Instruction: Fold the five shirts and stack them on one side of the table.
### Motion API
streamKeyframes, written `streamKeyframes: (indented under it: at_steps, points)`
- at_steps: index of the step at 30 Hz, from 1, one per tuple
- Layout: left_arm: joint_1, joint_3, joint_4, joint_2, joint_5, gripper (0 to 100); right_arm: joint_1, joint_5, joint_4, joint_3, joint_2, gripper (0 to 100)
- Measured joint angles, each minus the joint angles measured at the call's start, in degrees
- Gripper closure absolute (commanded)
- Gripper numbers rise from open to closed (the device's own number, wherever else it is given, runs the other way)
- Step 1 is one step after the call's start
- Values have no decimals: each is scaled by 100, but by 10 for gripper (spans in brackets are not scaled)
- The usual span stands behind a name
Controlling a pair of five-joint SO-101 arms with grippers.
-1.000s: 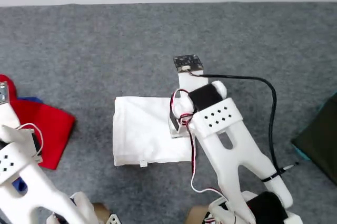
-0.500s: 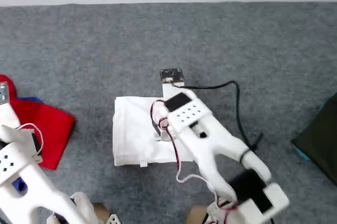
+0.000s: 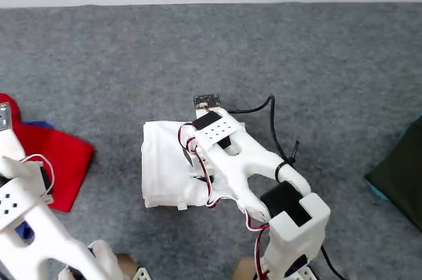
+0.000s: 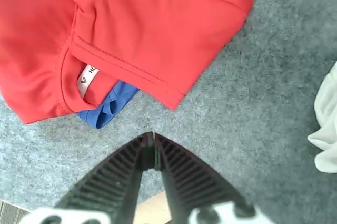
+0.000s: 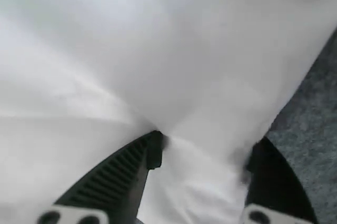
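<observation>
Since one second ago, the right arm has swung left across the white shirt [image 3: 165,161], whose right edge now bunches inward beneath it. The right gripper [image 5: 202,153] presses into the cloth with its jaws apart and fabric bulging between them, probably to carry the fold over. The white shirt lies mid-table [image 3: 99,56]. The left gripper [image 4: 153,142] is closed on nothing, parked beside the red shirt [image 4: 131,34], which covers a blue shirt [image 4: 108,109]; the stacking side is probably the right, by the dark green shirt.

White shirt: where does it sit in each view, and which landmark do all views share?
High view: white shirt mid-table, partly under the right arm.
Left wrist view: white shirt, a sliver at the picture's edge, across grey table from the red shirt.
Right wrist view: white shirt close up, bunched between the right gripper's open fingers.
Shared landmark: the grey table.
</observation>
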Motion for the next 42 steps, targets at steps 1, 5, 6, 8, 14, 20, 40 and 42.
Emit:
streamKeyframes:
  at_steps: [1,5,6,8,14,20,40,42]
  points:
    - [0,0,0,0,0,994,0,0,0,0,18,943]
    - [0,0,0,0,0,994,44,343,79,-44,26,975]
    - [0,0,0,0,0,994,53,396,132,-62,26,987]
    - [0,0,0,0,0,994,53,448,264,-123,26,989]
    - [0,0,0,0,0,994,369,571,712,-70,-88,989]
    - [0,0,0,0,0,994,1257,2013,1073,-35,-941,989]
    - [0,0,0,0,-9,994,3912,8492,-1899,-26,-1196,976]
    - [0,0,0,0,-9,994,3903,8563,-2031,-26,-1134,928]
